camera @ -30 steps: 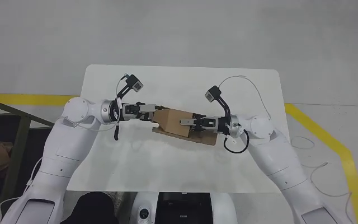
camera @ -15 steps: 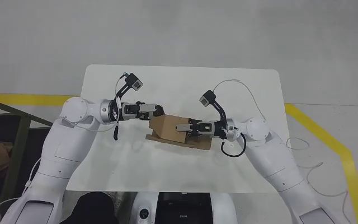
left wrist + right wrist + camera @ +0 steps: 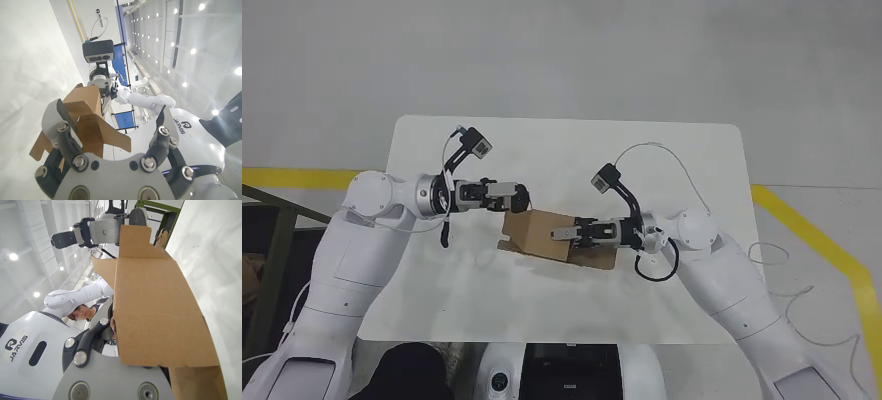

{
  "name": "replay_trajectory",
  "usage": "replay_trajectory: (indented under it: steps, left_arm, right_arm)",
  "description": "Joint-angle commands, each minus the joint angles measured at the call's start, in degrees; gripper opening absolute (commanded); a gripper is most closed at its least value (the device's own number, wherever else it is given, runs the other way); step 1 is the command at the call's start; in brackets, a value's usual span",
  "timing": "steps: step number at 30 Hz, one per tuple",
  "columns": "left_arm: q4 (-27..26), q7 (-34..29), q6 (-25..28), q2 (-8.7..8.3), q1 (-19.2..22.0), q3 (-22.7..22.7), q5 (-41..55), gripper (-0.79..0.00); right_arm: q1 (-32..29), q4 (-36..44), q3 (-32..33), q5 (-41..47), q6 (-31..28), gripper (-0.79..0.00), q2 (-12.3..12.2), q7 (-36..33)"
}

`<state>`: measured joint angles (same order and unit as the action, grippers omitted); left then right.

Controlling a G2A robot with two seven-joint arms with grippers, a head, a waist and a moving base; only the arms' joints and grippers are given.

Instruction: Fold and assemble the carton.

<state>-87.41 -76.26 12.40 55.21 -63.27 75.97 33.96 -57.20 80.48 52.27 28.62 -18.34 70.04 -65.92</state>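
Left end effector (image 3: 111,113) is spread wide open. One of its dark fingers (image 3: 60,111) sits right beside the loose flaps of the carton (image 3: 534,236), though I can't tell if it actually touches. In the top view it's just upper left of the box, a bit left of frame center.

Right end effector (image 3: 565,233) comes in from the right and is pinching the carton. One finger lies along the outside of a side wall, and the other is hidden behind the cardboard.

The carton is plain brown and half formed. The body is squared up, end flaps stick out loose at the left arm's end, and another flat piece pokes out lower right under the right wrist. It sits tilted near the middle of the frame, between the two arms, over the white table (image 3: 672,160). I can't tell whether its lower edge rests on the table.

A thin white cable (image 3: 667,147) loops above the table toward the upper right, and yellow floor tape (image 3: 817,230) runs past the table's right edge.
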Motion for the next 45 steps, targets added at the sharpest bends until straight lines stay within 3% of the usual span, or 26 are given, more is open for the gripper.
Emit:
replay_trajectory:
  steps: [1,18,32,45]
  left_arm:
    - [-0.3,0.0,-0.2,-0.09,-0.4,0.3,0.0,0.000]
    - [-0.6,0.6,1.0,0.24,1.3,-1.6,0.0,0.000]
    - [-1.0,1.5,1.8,-0.11,1.3,-0.2,-1.4,0.000]
    - [0.8,0.7,2.7,0.82,3.3,-4.6,0.9,0.000]
  right_arm:
    - [0.1,0.0,-0.2,0.0,0.2,-0.785,0.1,-0.3]
    - [1.7,-2.0,-3.4,1.7,-0.2,-0.785,1.3,-1.6]
    - [2.5,-2.9,-3.9,2.2,-0.4,-0.785,1.8,-2.8]
    - [3.3,-4.0,-4.7,2.6,-0.9,-0.785,2.5,-2.8]
